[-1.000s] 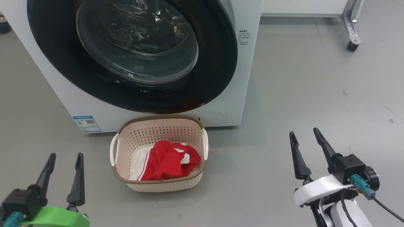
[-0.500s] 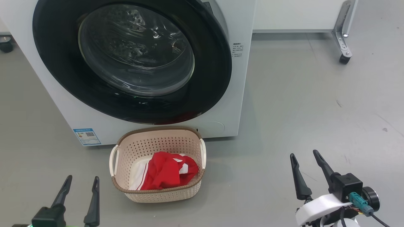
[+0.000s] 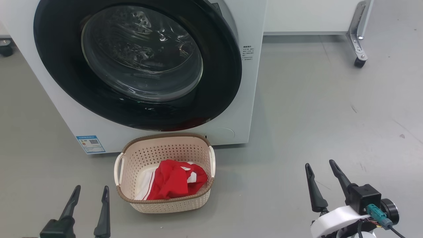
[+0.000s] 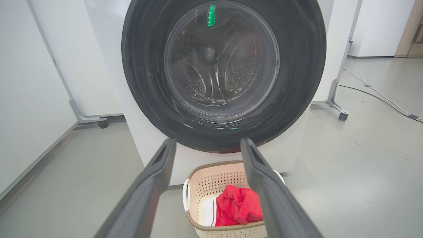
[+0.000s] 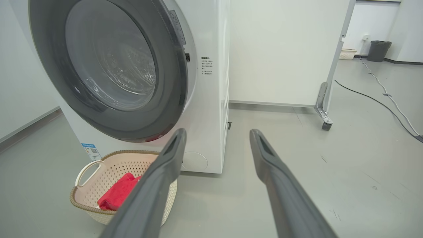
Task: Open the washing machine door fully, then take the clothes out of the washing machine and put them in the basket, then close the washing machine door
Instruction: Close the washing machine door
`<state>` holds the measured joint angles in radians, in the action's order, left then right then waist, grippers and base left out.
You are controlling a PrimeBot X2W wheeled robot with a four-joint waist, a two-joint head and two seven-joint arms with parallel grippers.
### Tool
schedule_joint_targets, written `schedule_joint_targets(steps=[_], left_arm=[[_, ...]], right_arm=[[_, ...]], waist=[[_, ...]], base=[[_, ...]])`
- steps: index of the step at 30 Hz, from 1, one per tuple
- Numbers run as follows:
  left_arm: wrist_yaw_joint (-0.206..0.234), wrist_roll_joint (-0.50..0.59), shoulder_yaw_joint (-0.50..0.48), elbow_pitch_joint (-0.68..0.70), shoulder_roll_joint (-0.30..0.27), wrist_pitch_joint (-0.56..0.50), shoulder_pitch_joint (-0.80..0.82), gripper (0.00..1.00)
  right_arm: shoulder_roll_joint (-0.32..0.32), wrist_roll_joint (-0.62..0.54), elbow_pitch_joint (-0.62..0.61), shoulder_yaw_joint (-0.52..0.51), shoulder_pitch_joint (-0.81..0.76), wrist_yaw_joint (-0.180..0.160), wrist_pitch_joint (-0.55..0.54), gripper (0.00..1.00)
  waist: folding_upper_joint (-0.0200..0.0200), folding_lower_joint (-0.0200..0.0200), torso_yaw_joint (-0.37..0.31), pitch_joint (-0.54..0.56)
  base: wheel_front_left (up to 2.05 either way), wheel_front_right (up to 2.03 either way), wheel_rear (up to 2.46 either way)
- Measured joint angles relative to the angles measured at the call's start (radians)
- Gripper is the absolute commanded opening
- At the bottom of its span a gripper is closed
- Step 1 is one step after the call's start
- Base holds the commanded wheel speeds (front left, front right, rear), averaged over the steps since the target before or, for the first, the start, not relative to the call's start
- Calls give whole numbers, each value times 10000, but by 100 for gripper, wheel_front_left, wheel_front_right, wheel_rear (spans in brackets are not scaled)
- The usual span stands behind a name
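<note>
- The big white boxy front-loading washing machine point(image 3: 243, 109) stands on the grey floor point(image 3: 314, 115), with a small blue label sticker point(image 3: 90, 144) at the lower left of its front.
- The large round glossy black washing machine door point(image 3: 219, 82) is swung across the opening. Its bulging clear glass window point(image 3: 142, 53) shows the perforated drum behind it. Whether the door is latched cannot be told.
- The small cream perforated plastic basket point(image 3: 172, 205), which has a brown woven rim and side handles, sits on the floor just in front of the machine, below the door's lower edge.
- The bright red clothes point(image 3: 172, 181), with white stripes and trim, lie crumpled inside the basket, mostly toward its right side, and a white part lies at the left.
- The left gripper point(image 3: 92, 189) hangs over the floor near the basket's left front corner without touching it. Its jaws are spread wide and hold nothing.
- The right gripper point(image 3: 319, 163) is well apart from the basket on the right, above bare floor. Its jaws are also wide apart and hold nothing.
- Behind the machine to the right, a white panel stands on a metal leg with a black caster wheel point(image 3: 359, 62).
</note>
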<state>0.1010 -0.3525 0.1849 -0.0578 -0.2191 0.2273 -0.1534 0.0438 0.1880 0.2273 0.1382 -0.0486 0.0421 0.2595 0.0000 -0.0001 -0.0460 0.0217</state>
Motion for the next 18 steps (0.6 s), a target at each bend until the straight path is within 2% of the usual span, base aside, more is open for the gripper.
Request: schedule_joint_targets(steps=[18], left_arm=[[81, 224, 25, 33, 253, -17, -18, 100]], right_arm=[[-4, 0, -79, -63, -16, 8, 0, 100]], waist=[[0, 0, 84, 8]], base=[[0, 0, 0]])
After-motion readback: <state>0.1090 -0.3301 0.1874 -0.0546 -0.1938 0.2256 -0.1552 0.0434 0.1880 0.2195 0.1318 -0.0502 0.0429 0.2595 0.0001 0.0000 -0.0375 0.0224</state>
